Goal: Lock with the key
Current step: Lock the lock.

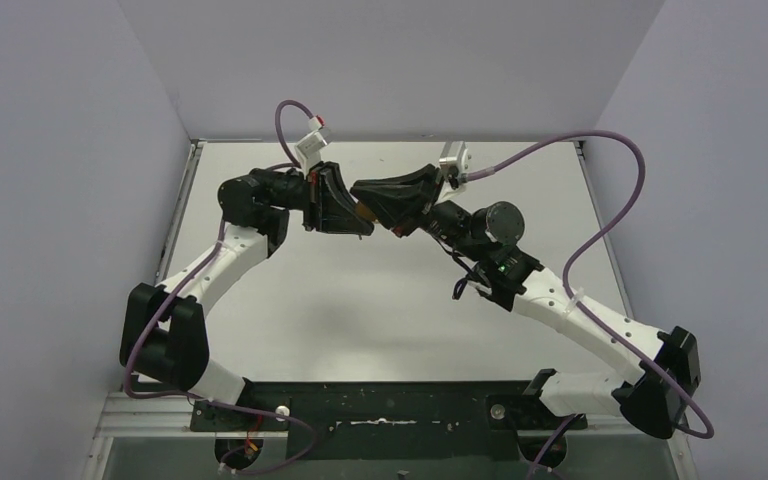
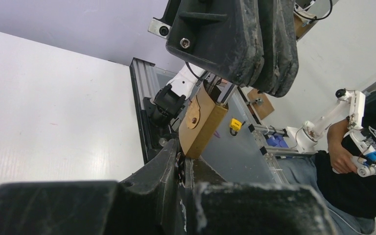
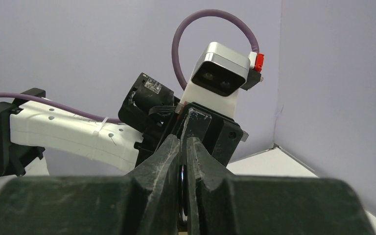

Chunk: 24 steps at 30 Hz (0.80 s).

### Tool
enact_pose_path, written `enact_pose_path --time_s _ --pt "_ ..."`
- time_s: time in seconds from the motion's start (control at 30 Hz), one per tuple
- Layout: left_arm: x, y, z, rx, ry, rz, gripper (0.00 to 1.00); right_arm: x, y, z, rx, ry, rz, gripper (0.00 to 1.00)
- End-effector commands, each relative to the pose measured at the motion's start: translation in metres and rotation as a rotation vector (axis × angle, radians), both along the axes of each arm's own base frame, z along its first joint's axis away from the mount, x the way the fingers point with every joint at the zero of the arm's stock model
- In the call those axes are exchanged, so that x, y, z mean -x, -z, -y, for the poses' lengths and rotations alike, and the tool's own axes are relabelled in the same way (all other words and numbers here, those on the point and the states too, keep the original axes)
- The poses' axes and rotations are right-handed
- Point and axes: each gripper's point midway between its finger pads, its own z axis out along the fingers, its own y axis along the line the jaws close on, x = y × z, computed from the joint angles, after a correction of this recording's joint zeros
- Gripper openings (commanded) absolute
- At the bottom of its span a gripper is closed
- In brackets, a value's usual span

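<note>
Close under the left wrist camera, the left pincer [image 2: 181, 161] is clenched on the key [image 2: 178, 167] (apparently seated in the lock [image 2: 201, 125]). Beyond, the right pincer [image 2: 262, 84] grasps the lock's top, above the desk [image 1: 380, 300]. Turning is the step in hand and needs a steady counter-hold.

Probably lab: enclosed robot table [image 1: 360, 310]

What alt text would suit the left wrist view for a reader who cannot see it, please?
A brass padlock is held tilted by its shackle in the right gripper above; the left gripper below meets its lower end, pinching what looks like the key. A person is at right.
</note>
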Motion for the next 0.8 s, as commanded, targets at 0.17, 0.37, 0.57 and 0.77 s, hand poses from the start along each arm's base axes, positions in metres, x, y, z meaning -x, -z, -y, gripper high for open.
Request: enact_pose_path --time_s 0.17,0.37,0.57,0.77 --pt "0.004 -0.129 -0.011 0.396 -0.159 0.126 0.00 0.081 0.269 -0.047 0.603 -0.297 -0.542 0.00" --pt "0.005 -0.137 -0.018 0.408 -0.175 0.143 0.00 0.091 0.302 -0.044 0.662 -0.300 -0.579 0.00" --pt "0.004 -0.131 -0.020 0.399 -0.184 0.132 0.00 0.088 0.295 -0.047 0.656 -0.294 -0.568 0.00" --pt "0.001 -0.112 -0.019 0.368 -0.206 0.108 0.00 0.059 0.245 -0.047 0.609 -0.199 -0.522 0.00"
